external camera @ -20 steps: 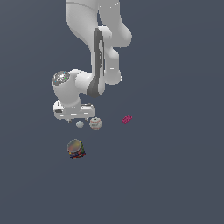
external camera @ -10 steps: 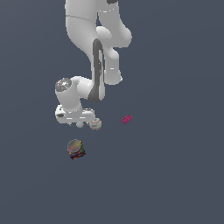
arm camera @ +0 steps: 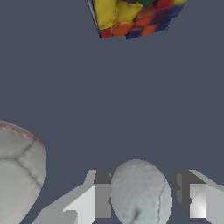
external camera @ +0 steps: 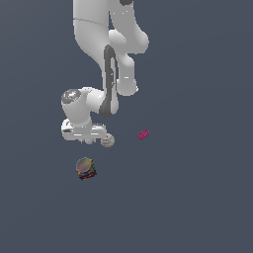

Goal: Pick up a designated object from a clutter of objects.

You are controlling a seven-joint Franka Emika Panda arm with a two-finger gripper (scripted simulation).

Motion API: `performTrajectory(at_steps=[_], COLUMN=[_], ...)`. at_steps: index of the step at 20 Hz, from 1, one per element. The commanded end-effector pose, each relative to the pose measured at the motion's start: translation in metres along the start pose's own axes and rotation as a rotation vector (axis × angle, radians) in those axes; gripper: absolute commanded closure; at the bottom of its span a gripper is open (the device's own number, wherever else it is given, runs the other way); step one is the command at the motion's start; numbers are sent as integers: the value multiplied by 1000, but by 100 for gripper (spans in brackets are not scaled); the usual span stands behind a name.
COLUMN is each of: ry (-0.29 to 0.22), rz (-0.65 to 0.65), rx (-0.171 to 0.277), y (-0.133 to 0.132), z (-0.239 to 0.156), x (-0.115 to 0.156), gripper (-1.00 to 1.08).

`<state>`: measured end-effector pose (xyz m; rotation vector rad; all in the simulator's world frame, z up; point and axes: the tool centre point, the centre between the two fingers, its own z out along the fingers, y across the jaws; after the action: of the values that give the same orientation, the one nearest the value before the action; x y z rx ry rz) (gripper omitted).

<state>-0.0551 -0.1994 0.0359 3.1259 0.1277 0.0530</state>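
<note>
The small light-grey ball (arm camera: pixel 140 194) lies between my two fingers (arm camera: pixel 94 201), one finger on each side of it. My gripper (external camera: pixel 89 140) is low over the floor and open, and its jaws straddle the ball with almost no gap. In the exterior view the hand hides part of the ball. The larger beige-white ball (external camera: pixel 107 141) with faint seams sits just to the exterior view's right of the hand, and it also shows in the wrist view (arm camera: pixel 17 170). The multicoloured cube (external camera: pixel 86 168) (arm camera: pixel 135 15) stands nearer the camera. The magenta brick (external camera: pixel 143 134) lies further right.
The plain dark grey floor (external camera: pixel 197 197) spreads all round. The arm's white links (external camera: pixel 108 59) rise above and behind the hand.
The hand has moved down towards the floor over the small grey ball. The balls, the brick and the cube have stayed where they were.
</note>
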Motion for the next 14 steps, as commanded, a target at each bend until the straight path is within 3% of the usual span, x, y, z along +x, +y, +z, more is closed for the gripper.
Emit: performTrajectory(at_steps=[1,4,5,14], ry=[-33,-33,0,-2], rz=[-3,-3,0,0], rx=[14,14,0,1], y=[-6,-6,0,-9], z=[14,14,0,-19], x=[-13,-13,0,4], gripper=[108,108,108,108])
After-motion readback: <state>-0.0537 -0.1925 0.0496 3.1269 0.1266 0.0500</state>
